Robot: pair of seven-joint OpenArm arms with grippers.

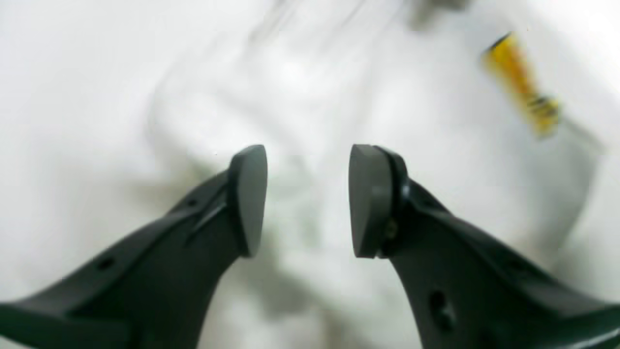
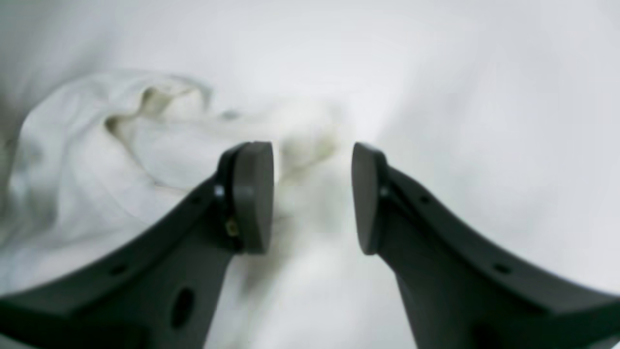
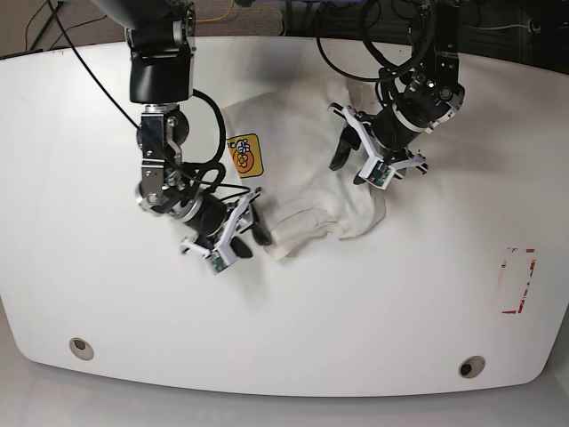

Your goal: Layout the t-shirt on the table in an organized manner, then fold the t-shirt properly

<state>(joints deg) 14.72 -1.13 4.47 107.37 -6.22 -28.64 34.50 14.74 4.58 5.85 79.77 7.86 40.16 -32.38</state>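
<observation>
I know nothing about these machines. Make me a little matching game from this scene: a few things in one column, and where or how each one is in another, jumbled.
Things:
1. crumpled white cotton t-shirt
2. small yellow-orange badge
3. red tape rectangle
4. round grey grommet hole

Places or states:
A. near the glossy white table's right edge in the base view
B. near the table's front left corner in the base view
C. bunched mid-table between the two arms
D. on the shirt's left part in the base view, facing up

Pairs: 1-C, 2-D, 3-A, 4-B
</observation>
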